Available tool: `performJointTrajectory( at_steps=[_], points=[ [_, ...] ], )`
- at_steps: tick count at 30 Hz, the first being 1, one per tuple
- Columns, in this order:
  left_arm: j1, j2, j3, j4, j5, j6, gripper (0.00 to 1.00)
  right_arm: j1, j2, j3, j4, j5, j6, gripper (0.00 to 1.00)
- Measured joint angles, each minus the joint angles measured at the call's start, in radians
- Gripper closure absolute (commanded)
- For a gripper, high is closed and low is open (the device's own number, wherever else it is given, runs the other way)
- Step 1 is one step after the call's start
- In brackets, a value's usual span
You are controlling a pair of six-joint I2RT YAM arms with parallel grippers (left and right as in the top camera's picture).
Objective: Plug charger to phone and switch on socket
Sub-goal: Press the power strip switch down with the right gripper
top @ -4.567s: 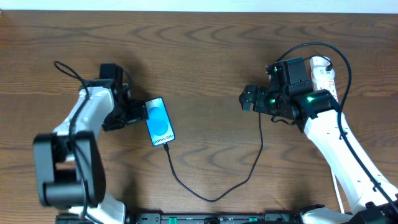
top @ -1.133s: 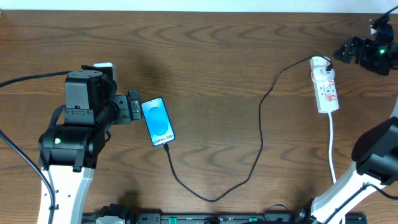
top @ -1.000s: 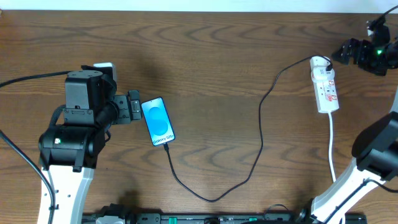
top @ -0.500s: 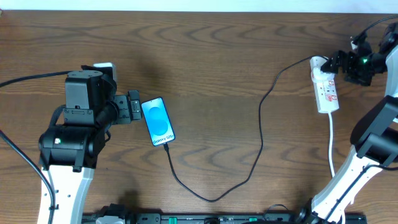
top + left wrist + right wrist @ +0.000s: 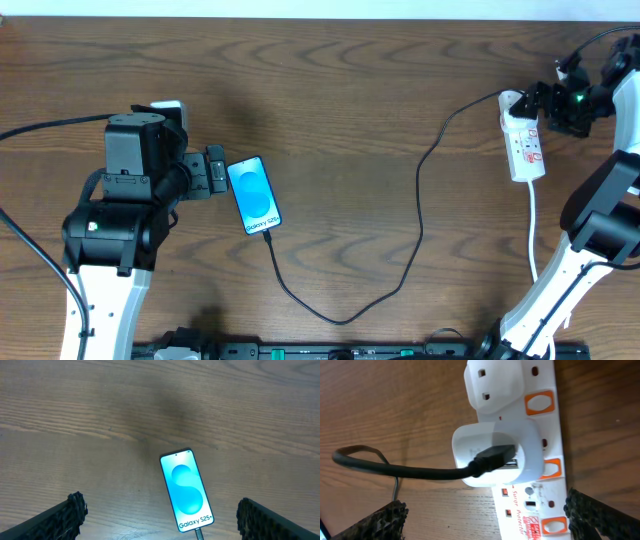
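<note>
The phone (image 5: 255,195) lies face up left of centre, its blue screen lit (image 5: 187,491). The charger (image 5: 418,215), a thin black cable, runs from the phone's bottom edge (image 5: 199,534) in a loop to a white adapter (image 5: 497,452) plugged into the socket (image 5: 524,145). The socket (image 5: 542,505) is a white strip with orange switches. My left gripper (image 5: 215,172) is open just left of the phone, which lies below its fingers (image 5: 162,520) untouched. My right gripper (image 5: 538,107) is open over the socket's far end, its fingers either side of the strip (image 5: 490,520).
The strip's white cord (image 5: 533,230) runs toward the front edge at the right. A black rail (image 5: 300,350) lines the table's front edge. The right arm's base (image 5: 590,250) stands just left of the cord.
My right gripper has moved from near the middle of the table to just above the socket's adapter end. The left arm has risen; the phone and cable have not moved.
</note>
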State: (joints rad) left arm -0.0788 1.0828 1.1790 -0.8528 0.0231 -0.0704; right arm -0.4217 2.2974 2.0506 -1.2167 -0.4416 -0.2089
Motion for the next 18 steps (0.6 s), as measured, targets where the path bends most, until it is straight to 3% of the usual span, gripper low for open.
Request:
performJointTrajectory(
  at_steps=[18],
  points=[
    [0.000,0.000,0.000,0.000,0.000,0.000,0.02,0.009,0.000,-0.061,0.040,0.000,-0.004,0.01]
  ],
)
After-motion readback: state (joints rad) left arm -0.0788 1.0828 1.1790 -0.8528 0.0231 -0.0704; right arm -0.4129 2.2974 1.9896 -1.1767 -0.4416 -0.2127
